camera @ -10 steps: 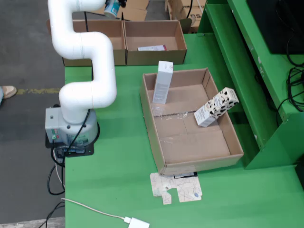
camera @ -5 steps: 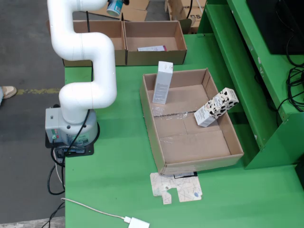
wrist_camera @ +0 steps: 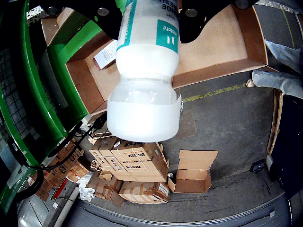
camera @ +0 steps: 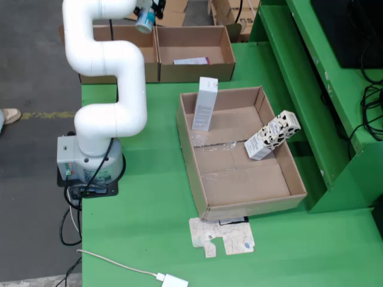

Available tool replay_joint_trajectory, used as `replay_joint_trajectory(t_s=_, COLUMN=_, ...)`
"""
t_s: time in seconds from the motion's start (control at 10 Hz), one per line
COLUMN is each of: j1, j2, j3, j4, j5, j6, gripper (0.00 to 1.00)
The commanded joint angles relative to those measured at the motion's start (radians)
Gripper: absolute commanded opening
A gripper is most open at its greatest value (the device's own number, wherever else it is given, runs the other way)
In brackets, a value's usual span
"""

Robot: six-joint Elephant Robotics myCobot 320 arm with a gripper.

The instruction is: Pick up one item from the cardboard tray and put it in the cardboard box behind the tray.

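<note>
bottle point(wrist_camera: 144, 71) label: teal patch with a big "1", small word beside it too blurry to read
stacked boxes point(wrist_camera: 130, 163) on floor: print partly readable

The white arm point(camera: 108, 72) rises from its base, folds and reaches upward; the gripper point(camera: 148, 12) at its tip is clamped on a bottle point(wrist_camera: 144, 71).
</note>
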Motion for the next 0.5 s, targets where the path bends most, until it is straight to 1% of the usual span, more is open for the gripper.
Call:
replay_joint_trajectory(t_s=0.0, j1=-0.015, j2=0.048, j3=-0.532, j4=0.104, j5=-0.015, j6=-0.023, gripper=0.0)
replay_joint_trajectory(t_s=0.4, j1=-0.046, j2=-0.082, j3=-0.451, j4=0.129, j5=-0.006, j6=-0.058, gripper=0.0)
